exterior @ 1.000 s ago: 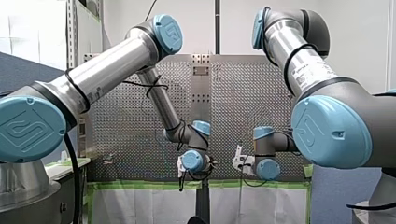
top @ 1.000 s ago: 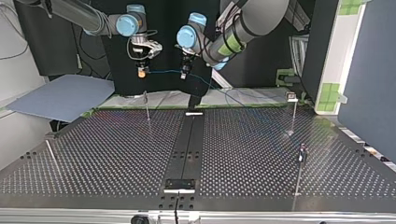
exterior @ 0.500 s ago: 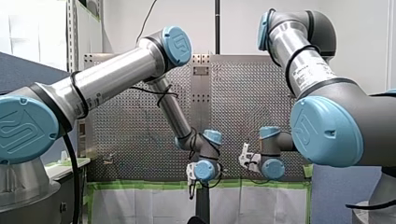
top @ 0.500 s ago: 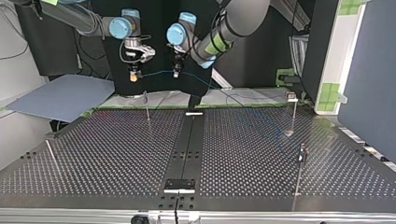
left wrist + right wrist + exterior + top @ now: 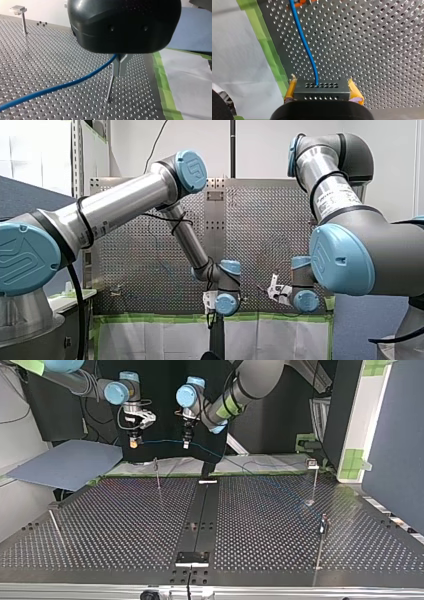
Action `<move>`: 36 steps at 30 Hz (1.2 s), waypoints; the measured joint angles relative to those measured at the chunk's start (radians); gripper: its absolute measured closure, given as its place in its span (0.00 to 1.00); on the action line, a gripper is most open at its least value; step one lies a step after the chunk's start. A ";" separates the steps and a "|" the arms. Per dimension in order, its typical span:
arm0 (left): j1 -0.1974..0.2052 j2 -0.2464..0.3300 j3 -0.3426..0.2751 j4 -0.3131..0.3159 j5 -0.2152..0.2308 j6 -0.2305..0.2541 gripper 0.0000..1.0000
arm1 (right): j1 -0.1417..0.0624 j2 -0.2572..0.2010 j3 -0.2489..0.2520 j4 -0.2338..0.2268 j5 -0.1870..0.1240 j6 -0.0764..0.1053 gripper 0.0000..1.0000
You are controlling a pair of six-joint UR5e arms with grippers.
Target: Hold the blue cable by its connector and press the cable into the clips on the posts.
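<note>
1. My right gripper (image 5: pixel 133 443) hangs above the far edge of the perforated table (image 5: pixel 125 525) in the top view, towards its left corner; its yellow pads (image 5: pixel 355 91) are clamped on the grey connector (image 5: pixel 322 90) of the blue cable (image 5: pixel 304 42).
2. My left gripper (image 5: pixel 185 442) hangs near it, along the same edge; its metal fingers (image 5: pixel 119 65) are pinched closed around the cable; a thin post (image 5: pixel 110 87) stands on the table below them.
3. The cable spans the air between both grippers, then trails down towards the table's right side in the top view.
</note>
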 joint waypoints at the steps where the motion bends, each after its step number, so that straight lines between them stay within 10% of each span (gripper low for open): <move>1: -0.001 -0.006 0.006 0.004 0.002 0.002 1.00 | -0.003 0.001 -0.001 -0.001 -0.003 -0.010 1.00; 12: -0.014 -0.093 0.092 0.016 0.006 -0.001 1.00 | -0.007 0.007 -0.005 -0.021 -0.022 -0.088 1.00; 25: -0.017 -0.129 0.175 0.006 0.011 0.000 1.00 | -0.034 0.104 -0.081 -0.015 -0.115 -0.088 1.00; 36: -0.003 -0.199 0.254 -0.064 0.036 0.003 1.00 | -0.052 0.121 -0.166 0.030 -0.122 -0.089 1.00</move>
